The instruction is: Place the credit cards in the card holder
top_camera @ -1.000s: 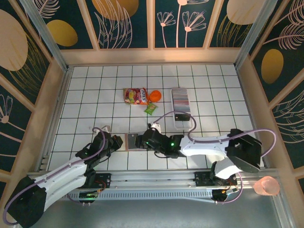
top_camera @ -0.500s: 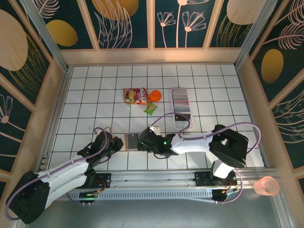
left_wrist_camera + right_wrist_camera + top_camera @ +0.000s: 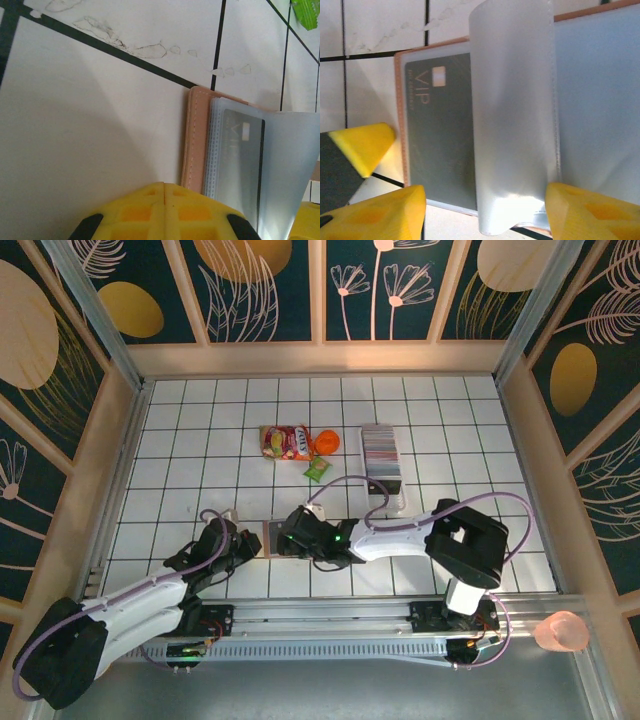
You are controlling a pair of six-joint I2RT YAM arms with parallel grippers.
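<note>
Card holder, a salmon-pink leather-like folding wallet (image 3: 273,539), lies opened flat near the front of the white tiled tabletop (image 3: 180,440), between the two arms.

- Long white rectangular tray (image 3: 385,483) sits well behind it. It carries the credit cards, a dense striped row of thin pale plastic rectangles (image 3: 380,448). Supply looks nearly full, so I judge the task to be early.
- Colourful snack packets (image 3: 285,441) lie left of the tray, well apart from the work. Bystanders.
- Left fingers (image 3: 135,215), yellow pads, are clenched together on nothing, tips at the holder's outer salmon edge. Likely there to pin the wallet so it cannot slide or fold shut. Actual contact not certain.
- Right fingers (image 3: 380,210) are spread wide over the open wallet and grasp nothing. A translucent plastic sleeve leaf (image 3: 512,100) stands curled up between them, one pad at its edge, not pinched. Probably being flipped to expose a free pocket.
- Dark grey card marked VIP (image 3: 437,130) is seated in the pocket beneath that leaf, square to the wallet's edge.
</note>
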